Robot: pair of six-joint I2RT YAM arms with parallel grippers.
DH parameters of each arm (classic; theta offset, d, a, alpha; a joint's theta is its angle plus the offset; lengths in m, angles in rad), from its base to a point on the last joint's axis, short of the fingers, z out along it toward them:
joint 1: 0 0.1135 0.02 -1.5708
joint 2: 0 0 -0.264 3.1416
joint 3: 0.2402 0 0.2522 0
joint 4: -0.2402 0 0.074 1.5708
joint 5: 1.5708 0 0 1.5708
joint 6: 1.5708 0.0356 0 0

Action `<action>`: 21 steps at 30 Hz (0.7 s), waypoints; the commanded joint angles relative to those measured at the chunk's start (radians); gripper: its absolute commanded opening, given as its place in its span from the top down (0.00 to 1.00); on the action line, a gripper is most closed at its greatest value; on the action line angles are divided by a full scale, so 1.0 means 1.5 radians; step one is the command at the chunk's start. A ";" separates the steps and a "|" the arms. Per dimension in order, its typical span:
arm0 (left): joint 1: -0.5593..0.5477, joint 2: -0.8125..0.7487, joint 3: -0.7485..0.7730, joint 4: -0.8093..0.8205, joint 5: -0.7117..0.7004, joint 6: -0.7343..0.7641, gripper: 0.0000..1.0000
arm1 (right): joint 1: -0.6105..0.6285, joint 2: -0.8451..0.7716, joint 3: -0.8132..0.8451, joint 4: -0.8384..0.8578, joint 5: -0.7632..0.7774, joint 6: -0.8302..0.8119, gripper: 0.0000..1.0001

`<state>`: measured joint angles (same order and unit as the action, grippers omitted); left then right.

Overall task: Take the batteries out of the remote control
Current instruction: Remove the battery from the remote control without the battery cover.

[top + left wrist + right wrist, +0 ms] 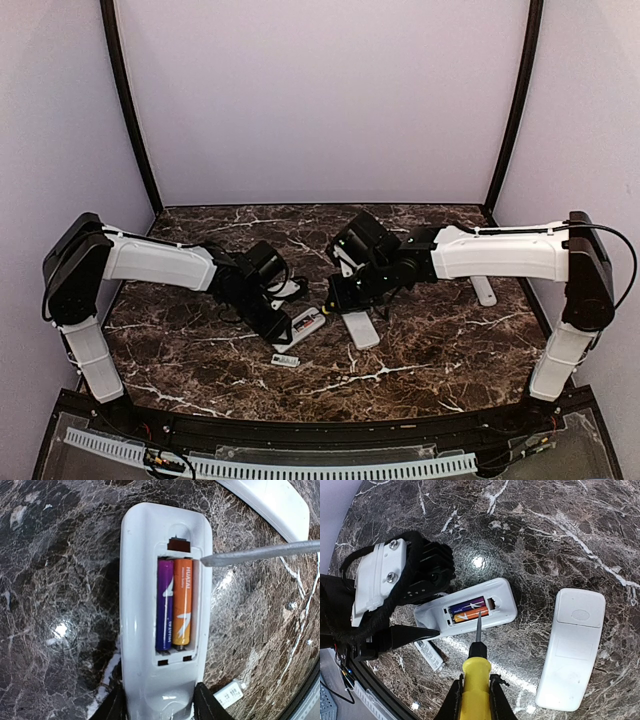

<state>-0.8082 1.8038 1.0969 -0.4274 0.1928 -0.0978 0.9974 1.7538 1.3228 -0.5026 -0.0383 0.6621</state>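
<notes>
Keep the left gripper (160, 707) clamped on the lower end of the white plastic remote control (140, 580), lying back-up on the dark marbled table (55, 580) with its compartment uncovered. Inside, side by side and fully seated: a slim purple battery (164, 605) and a slim orange battery (182, 605).

Hold the yellow-handled screwdriver (476, 672) firmly in the right gripper (475, 702), fingers closed on the handle and the flat tip resting at the compartment's corner, just beside the orange battery's top end. Work the tip under that end, then lever up gently. Avoid skidding across the plastic wall, and avoid shoving the remote out of the clamp. Likely hazard: a freed cell springing out and rolling away.

Around the work: a second white remote (572, 650), cover on, just beside the open one. Also a small white rectangular cover (430, 655) near the left fingers. Nothing in the blade's path.
</notes>
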 commanded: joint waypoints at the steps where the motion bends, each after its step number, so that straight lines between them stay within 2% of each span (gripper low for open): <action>1: -0.004 0.000 -0.017 -0.036 -0.029 0.010 0.58 | -0.003 -0.006 0.002 0.034 0.016 -0.014 1.00; 8: -0.004 0.004 -0.016 -0.036 -0.026 0.011 0.59 | 0.001 0.012 0.019 0.015 0.038 -0.034 1.00; 21: -0.004 0.010 -0.011 -0.037 -0.028 0.011 0.59 | 0.007 0.026 0.015 0.051 0.029 -0.057 1.00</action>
<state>-0.8101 1.8023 1.0969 -0.4282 0.1940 -0.0895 0.9997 1.7748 1.3270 -0.4664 -0.0029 0.5983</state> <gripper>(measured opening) 0.418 0.129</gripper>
